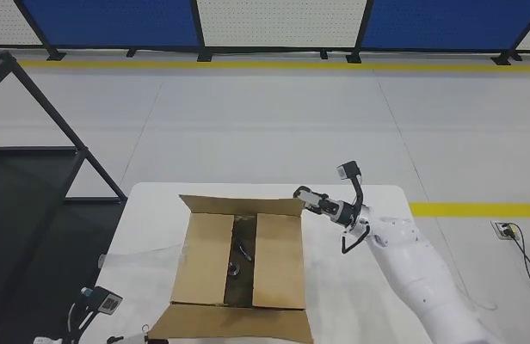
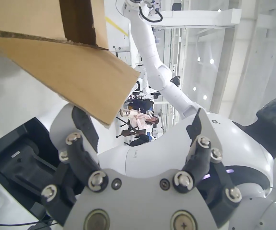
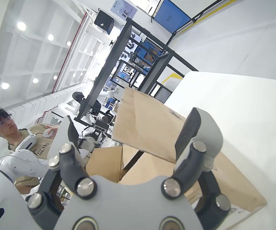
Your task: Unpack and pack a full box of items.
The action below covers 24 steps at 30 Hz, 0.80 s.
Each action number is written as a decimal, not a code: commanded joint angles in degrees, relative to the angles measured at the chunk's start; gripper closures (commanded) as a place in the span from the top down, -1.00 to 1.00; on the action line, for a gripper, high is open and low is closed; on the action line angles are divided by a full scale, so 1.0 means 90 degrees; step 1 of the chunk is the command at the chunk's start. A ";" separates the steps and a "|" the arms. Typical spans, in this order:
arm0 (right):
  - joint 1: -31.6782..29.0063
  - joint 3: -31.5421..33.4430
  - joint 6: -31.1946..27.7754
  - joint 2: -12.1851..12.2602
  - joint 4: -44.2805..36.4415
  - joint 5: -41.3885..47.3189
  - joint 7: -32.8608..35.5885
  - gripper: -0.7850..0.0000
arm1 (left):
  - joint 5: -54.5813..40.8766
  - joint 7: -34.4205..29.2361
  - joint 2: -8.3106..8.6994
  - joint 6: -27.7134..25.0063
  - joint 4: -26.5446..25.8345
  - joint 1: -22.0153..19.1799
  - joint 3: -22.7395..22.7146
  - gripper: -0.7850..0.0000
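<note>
The box (image 1: 278, 258) sits in the middle of the white counter (image 1: 149, 224). Its far flap (image 1: 239, 205) stands up and its near flap (image 1: 231, 325) is turned outward. The two long flaps are folded in over the top, leaving a narrow slot between them. Through that slot I can make out something dark (image 1: 242, 251) inside (what it is, I can't tell from here), so the box looks packed.

The right gripper (image 1: 305, 195) hangs at the box's far right corner, jaws apart and holding nothing. Its own camera shows the cardboard edge just beyond the fingertips (image 3: 193, 120). The left gripper (image 2: 138, 118) is low by the near left of the box, under the overhanging near flap. Its jaws are also spread and empty.

The step in hand seems to be closing the far and near flaps over the long ones. To do that well, I'd want the right jaws to pinch the far flap close to its free edge. They should then swing it inward about its crease rather than pull sideways, because a light carton will slide. Bracing the near side with the left arm would help.
</note>
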 commanded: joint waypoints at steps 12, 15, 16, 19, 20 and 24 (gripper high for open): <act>-0.0361 0.0013 0.0090 0.0249 -0.1101 -0.0347 0.0090 1.00 | -0.0486 0.0479 -0.0030 -0.0154 -0.0164 -0.0112 -0.0023 1.00; -0.0502 0.0020 0.0178 0.0330 -0.1397 -0.0427 0.0179 1.00 | -0.0472 0.0640 -0.0037 -0.0164 -0.0212 -0.0140 0.0013 1.00; -0.0556 0.0032 0.0196 0.0358 -0.1484 -0.0444 0.0197 1.00 | -0.0472 0.0640 -0.0037 -0.0164 -0.0212 -0.0140 0.0013 1.00; -0.0709 0.0096 0.0241 0.0441 -0.1736 -0.0424 0.0241 1.00 | -0.0472 0.0640 -0.0037 -0.0164 -0.0212 -0.0140 0.0013 1.00; -0.0763 0.0122 0.0245 0.0468 -0.1827 -0.0399 0.0246 1.00 | -0.0472 0.0640 -0.0037 -0.0164 -0.0212 -0.0140 0.0013 1.00; -0.0959 0.0234 0.0299 0.0578 -0.2202 -0.0329 0.0300 1.00 | -0.0472 0.0640 -0.0037 -0.0164 -0.0212 -0.0140 0.0013 1.00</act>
